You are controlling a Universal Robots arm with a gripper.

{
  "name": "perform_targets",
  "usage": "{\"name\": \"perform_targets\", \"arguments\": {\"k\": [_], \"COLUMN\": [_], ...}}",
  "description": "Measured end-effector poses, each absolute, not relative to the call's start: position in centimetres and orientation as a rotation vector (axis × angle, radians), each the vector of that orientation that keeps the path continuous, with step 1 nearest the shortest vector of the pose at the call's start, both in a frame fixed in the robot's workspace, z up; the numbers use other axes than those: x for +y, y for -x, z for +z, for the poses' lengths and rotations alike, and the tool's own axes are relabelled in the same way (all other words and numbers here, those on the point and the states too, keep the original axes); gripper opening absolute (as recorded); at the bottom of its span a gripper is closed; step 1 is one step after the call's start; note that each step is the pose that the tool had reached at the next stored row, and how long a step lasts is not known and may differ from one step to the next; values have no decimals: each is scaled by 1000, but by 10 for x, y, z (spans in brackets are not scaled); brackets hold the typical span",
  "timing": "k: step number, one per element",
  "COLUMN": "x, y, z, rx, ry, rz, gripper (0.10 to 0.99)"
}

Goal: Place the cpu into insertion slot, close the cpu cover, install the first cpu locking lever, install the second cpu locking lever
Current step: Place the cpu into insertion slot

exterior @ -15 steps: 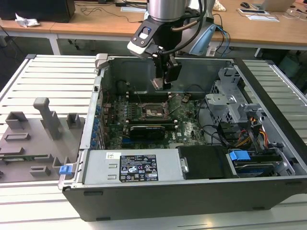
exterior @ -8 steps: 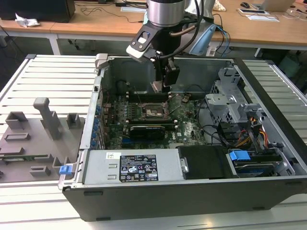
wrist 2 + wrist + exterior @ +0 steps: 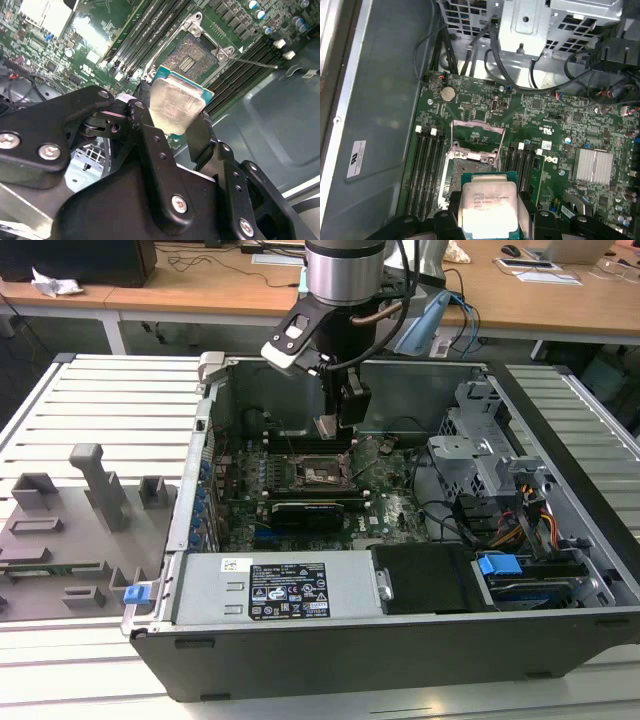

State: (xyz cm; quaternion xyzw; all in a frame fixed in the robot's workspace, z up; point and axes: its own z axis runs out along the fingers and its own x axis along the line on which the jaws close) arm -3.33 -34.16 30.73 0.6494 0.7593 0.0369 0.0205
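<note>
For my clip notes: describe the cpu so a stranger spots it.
Inside the open computer case, above the green motherboard, hangs the arm's pincer. It grips the cpu, a small square; its silver top sets it apart from the dark insertion slot.

The hand grips the cpu by two opposite edges, silver face showing; the cpu overlaps one edge of the slot; the cover stands raised open beyond it; memory slots flank the slot.
</note>
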Motion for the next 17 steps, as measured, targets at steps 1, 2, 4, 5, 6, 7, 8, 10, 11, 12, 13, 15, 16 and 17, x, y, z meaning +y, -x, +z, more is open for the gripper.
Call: {"name": "perform_targets", "arguments": {"k": [1,2,4,5,6,7,8,10,11,12,13,15,16,17], "x": [-342,-342,-342,-342,-342,-342,-342,-342,-341,-341,-340,-338,-337,-337], "y": [33,33,33,33,33,33,33,33,34,34,34,35,35,36], "z": [307,306,306,305,305,304,304,300,296,293,290,285,283,282], "rx": [2329,2304,2275,2264,2256,2244,2234,2212,2198,2185,2176,2176,2176,2176], "ry": [-2042,-2070,-2100,-2111,-2119,-2129,-2138,-2154,-2166,-2179,-2187,-2188,-2188,-2188], "rz": [114,113,112,112,111,108,106,98,96,96,95,96,95,96], "gripper": [529,529,529,529,529,529,529,529,529,529,529,529,529,529]}}
